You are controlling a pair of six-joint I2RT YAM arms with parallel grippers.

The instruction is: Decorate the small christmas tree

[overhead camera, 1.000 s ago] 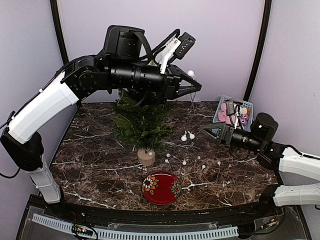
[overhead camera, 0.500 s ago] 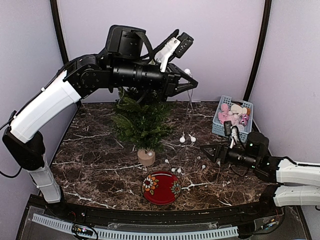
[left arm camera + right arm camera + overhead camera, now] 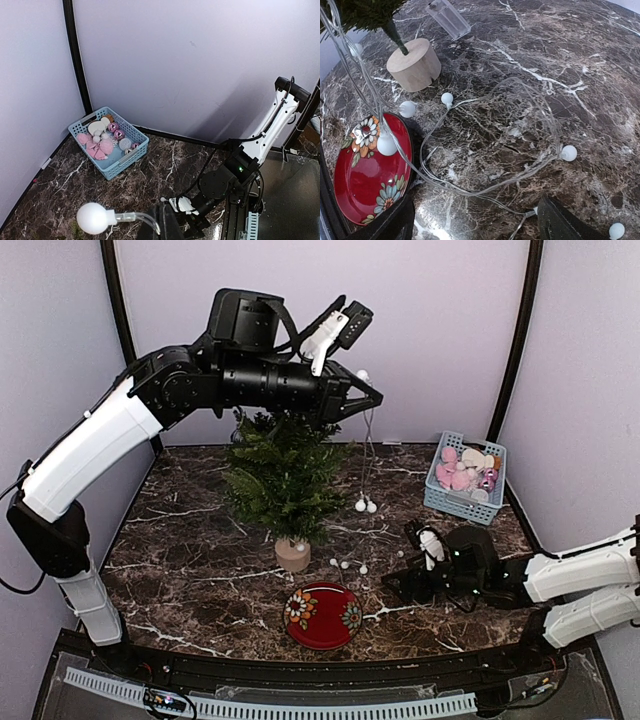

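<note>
The left gripper point(image 3: 368, 400) is pressed together up high, above and just right of the treetop. It pinches the thin clear wire of a light string point(image 3: 366, 455), which drops straight down to two white bulbs point(image 3: 365, 506) dangling beside the branches. The right gripper point(image 3: 475, 212) sits low over the surface point(image 3: 190, 540) with its fingers spread wide. Loops of the same string lie slack between them, and nothing is held in this gripper.

The small christmas tree point(image 3: 283, 480) stands upright at mid-surface, left of centre, on its wooden stump point(image 3: 414, 64). A red flowered plate point(image 3: 355, 185) lies just in front of it. To me the tree looks light and rather narrow-footed. Its needle branches should give and spring back, so a snagged wire could tip or drag it. If it needs steadying, I'd hold the stump or the bare trunk just above it, not the foliage. The string is limp and tangle-prone, and is best taken on the wire between bulbs.

The overhead view alone shows the whole tree, the hanging run of string and both arms. The left wrist view misses the tree. It shows one bulb close up with its wire running into the gripper, and a blue basket point(image 3: 127, 159) of pink and white ornaments by the back wall. The right wrist view alone shows how the loops cross on the surface, and a clear rectangular case point(image 3: 449, 19) behind the stump. I take that for the battery box, though I can't be sure.
</note>
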